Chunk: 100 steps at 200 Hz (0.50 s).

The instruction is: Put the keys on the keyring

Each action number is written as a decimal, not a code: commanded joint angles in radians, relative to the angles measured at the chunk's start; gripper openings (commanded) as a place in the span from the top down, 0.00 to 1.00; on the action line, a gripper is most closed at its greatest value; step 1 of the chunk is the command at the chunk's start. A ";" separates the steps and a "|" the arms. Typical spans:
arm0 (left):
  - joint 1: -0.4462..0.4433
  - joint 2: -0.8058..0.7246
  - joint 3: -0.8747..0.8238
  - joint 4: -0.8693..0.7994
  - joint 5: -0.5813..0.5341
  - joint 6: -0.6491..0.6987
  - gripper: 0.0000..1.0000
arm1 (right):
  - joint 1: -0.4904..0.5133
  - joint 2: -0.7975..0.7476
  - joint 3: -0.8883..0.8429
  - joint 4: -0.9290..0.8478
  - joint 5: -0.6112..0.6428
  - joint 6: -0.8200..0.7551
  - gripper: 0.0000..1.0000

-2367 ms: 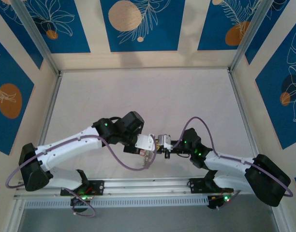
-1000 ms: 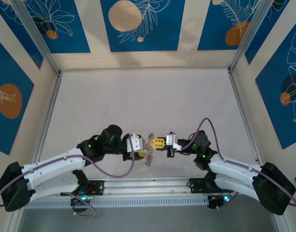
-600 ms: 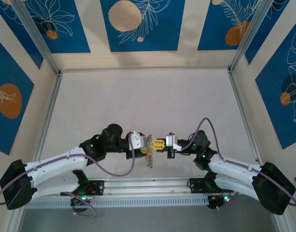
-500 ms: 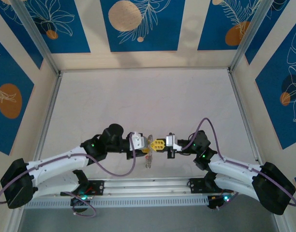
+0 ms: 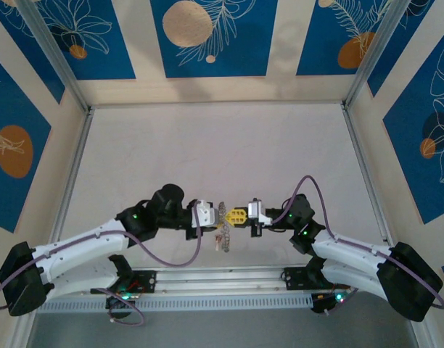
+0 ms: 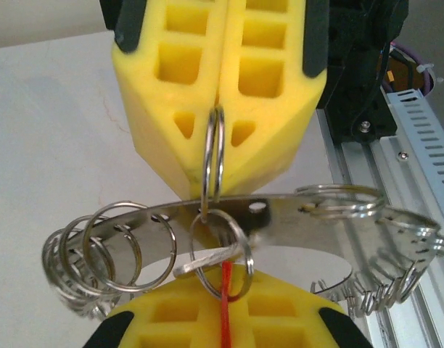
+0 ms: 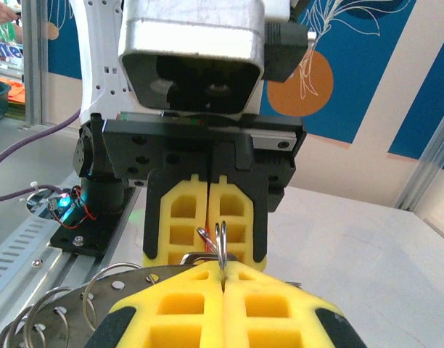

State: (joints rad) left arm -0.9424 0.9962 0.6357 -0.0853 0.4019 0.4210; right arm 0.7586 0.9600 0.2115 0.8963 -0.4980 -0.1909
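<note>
**Key nearly swallowed, ring half buried**

Your left gripper (image 6: 223,275) is clamped tight, and the key (image 6: 225,291) is just one thin red sliver in the seam. Its head and shaft are buried between the pads (image 6: 171,319), which the bottom edge crops. Straight ahead of your tips, the right gripper (image 6: 216,170) pinches a small split ring (image 6: 215,156) whose top vanishes into its seam. The keyring (image 6: 287,217) is threaded onto that ring. The loose rings (image 6: 99,254) bunched either side of your tips smear together, so you can't count them. From above, everything hanging under both tips is too small to sort out.
</note>
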 commanded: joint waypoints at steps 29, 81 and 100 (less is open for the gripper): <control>0.008 -0.007 0.088 -0.189 -0.061 0.089 1.00 | -0.006 -0.034 0.037 -0.074 0.009 -0.039 1.00; 0.008 0.022 0.180 -0.344 -0.138 0.190 1.00 | -0.005 -0.073 0.050 -0.212 0.033 -0.069 1.00; 0.007 0.057 0.246 -0.429 -0.158 0.237 1.00 | -0.005 -0.072 0.055 -0.243 0.041 -0.069 1.00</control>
State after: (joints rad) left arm -0.9428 1.0264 0.7937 -0.3504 0.3027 0.5694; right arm 0.7589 0.9062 0.2363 0.7261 -0.4747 -0.2367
